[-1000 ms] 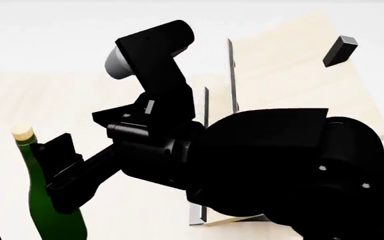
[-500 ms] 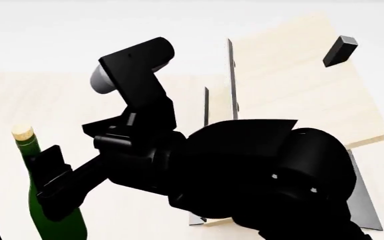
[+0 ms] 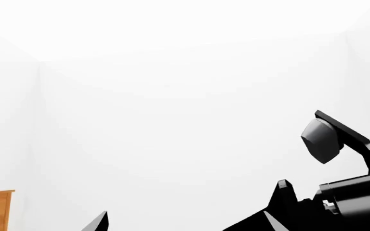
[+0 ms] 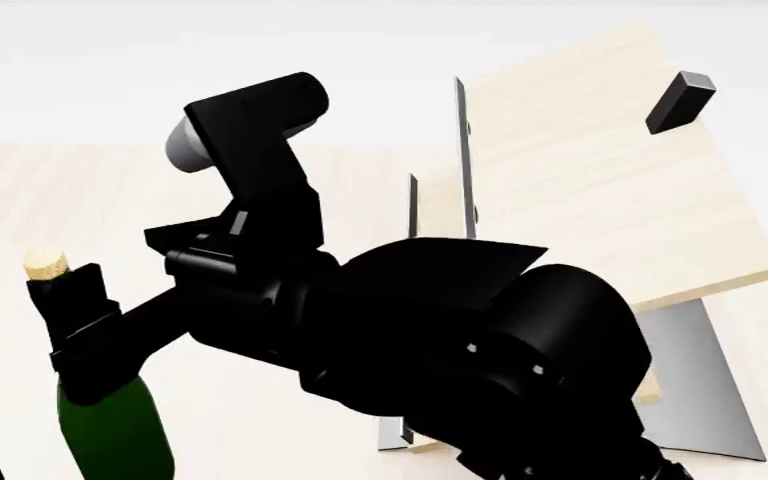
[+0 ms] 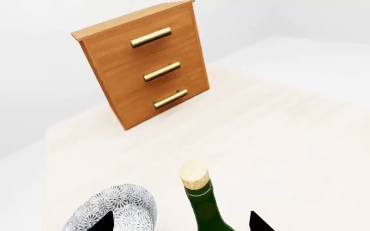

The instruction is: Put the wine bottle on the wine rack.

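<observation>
The wine bottle [image 5: 204, 207], dark green with a tan cork [image 5: 194, 174], stands upright on the pale table. Its neck rises ahead of the two black fingertips of my right gripper [image 5: 181, 223], which is open and apart from the glass. From the head camera, the bottle [image 4: 115, 432] is at the lower left and my right gripper [image 4: 75, 325] covers its neck just under the cork. The wine rack [image 4: 584, 170], slanted light wood boards on a grey metal base [image 4: 699, 385], stands to the right behind the right arm. My left gripper [image 3: 185, 224] is open on empty air.
An orange-brown drawer cabinet [image 5: 146, 62] with brass handles stands on the table beyond the bottle. A patterned grey-white bowl [image 5: 115, 208] sits close beside the bottle. A small dark block [image 4: 680, 100] shows over the rack's top board. The right arm's bulk hides the rack's lower boards.
My right arm has swung left across the head view. Its gripper has gone from beside the bottle to in front of the neck under the cork. More of the rack's base shows.
</observation>
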Controlling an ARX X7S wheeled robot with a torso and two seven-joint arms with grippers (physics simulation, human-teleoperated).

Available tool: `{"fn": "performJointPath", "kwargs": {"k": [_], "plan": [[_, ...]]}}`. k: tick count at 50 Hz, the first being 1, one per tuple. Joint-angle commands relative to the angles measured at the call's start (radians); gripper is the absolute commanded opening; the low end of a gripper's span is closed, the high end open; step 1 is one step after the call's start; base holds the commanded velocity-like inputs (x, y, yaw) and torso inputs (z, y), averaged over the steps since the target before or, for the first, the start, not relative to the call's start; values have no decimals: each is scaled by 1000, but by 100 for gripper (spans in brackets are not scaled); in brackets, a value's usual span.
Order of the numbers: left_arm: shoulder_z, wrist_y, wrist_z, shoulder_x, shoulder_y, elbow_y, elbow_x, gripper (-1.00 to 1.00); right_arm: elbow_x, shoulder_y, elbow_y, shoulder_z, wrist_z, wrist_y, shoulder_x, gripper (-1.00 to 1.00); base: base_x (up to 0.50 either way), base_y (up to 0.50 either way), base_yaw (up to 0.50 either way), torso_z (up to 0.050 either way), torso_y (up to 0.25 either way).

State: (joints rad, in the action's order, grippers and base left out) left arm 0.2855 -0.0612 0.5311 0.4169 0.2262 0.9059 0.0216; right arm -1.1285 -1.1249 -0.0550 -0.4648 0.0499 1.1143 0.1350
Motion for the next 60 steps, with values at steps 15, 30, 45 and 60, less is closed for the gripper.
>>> {"fn": "performJointPath", "kwargs": {"k": [15,30,45,60], "plan": [[4,2,4,4,-3,-2,-4,100,74,-15,-124,-81,46,-127,-76,100,0,0,0,0,0],[11,-4,7,5,-4,4,-2,100,202,2,-248,-178,102,-305,-103,100,0,0,0,0,0],[10,0,9,9,-8,1,-10,100,176,12,-267,-251,74,-373,-124,100,0,0,0,0,0],[12,-10,11,12,-10,15,-13,100,126,-10,-356,-362,68,-492,-130,100,0,0,0,0,0]]}}
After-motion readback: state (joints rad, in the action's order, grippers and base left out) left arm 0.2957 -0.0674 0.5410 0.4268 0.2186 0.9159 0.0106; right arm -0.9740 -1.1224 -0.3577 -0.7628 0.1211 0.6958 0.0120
